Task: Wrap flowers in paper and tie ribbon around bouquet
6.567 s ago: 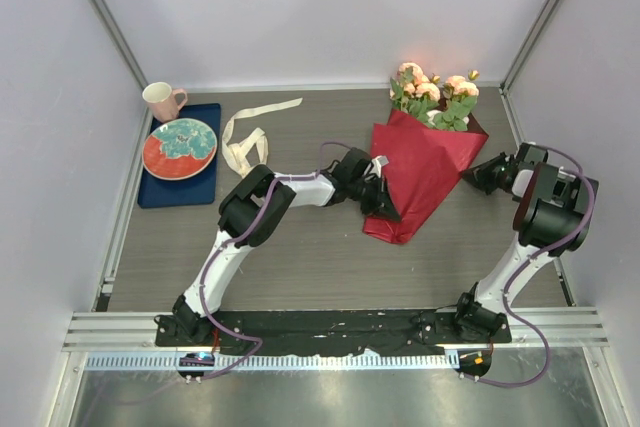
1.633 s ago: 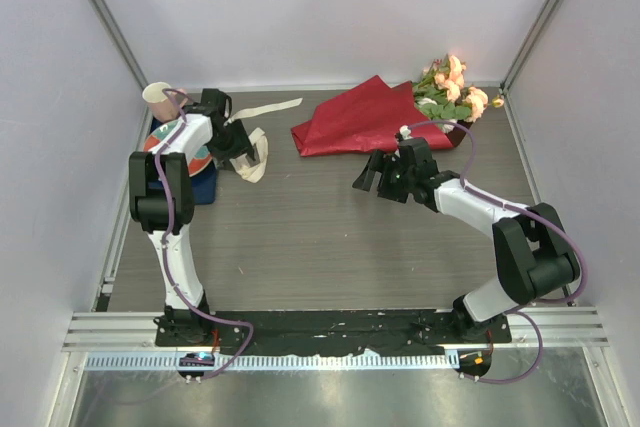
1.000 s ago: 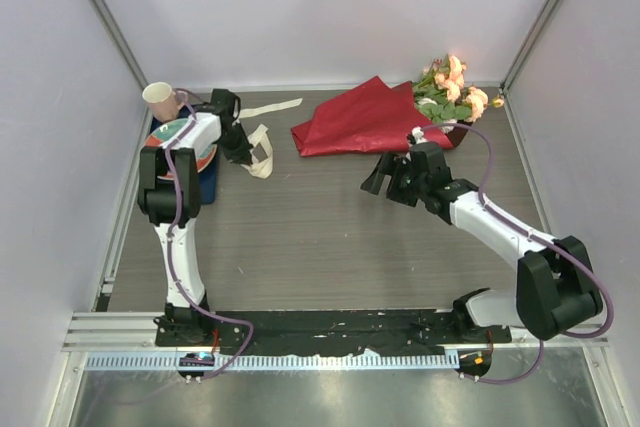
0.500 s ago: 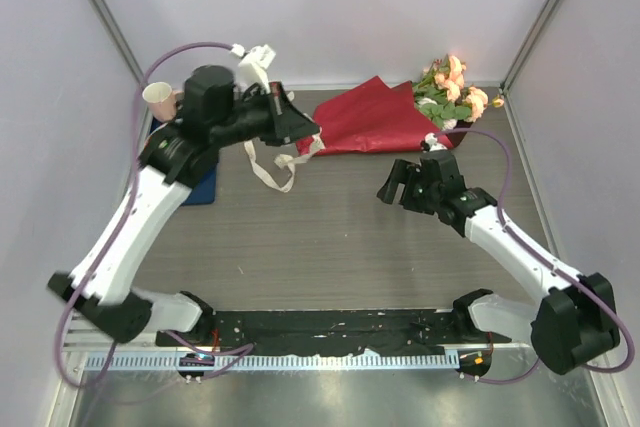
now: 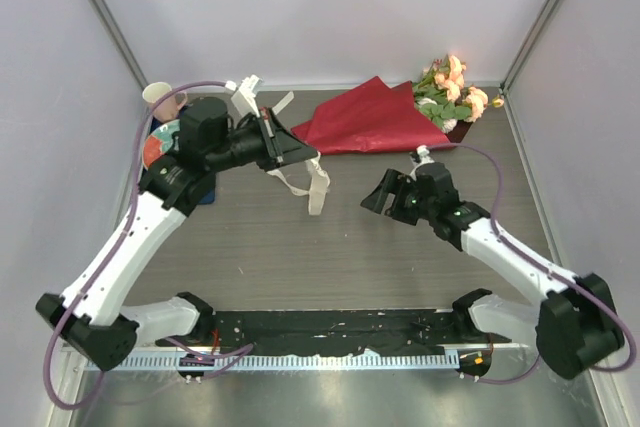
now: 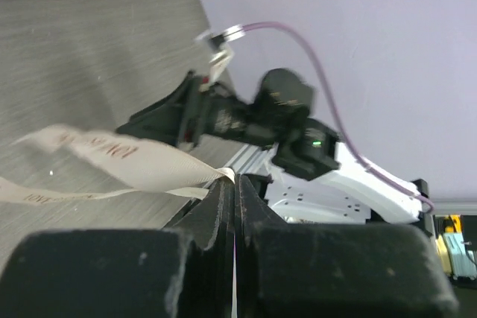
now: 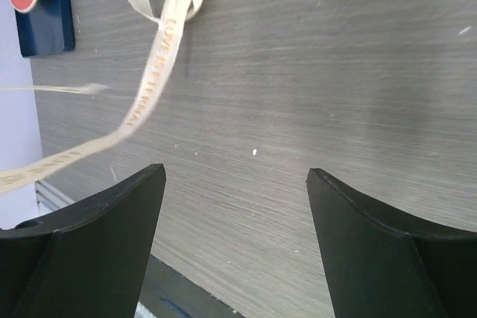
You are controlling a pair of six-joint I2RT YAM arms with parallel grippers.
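from above, the left hand [image 5: 303,151] pinches the ribbon [image 5: 312,185] just left of the bouquet [image 5: 385,125] while the right hand [image 5: 375,197] gapes wide on the bouquet's near side; the left wrist view shows its fingers [image 6: 212,214] clamped on the ribbon [image 6: 112,158], the right wrist view wide-spread fingers [image 7: 97,214] over the bench [image 7: 298,72].

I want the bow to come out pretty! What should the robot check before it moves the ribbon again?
1. Ribbon pinched tight by the left gripper: ok, its jaws are shut on it.
2. Right gripper free to help: ok, open and empty above the table.
3. Paper wrapped around the flowers: ok, as far as the top view shows.
4. Ribbon around the paper: not ok, it hangs near the paper's narrow end, not around it.
5. Ribbon free of knots: cannot tell, it dangles in loops.
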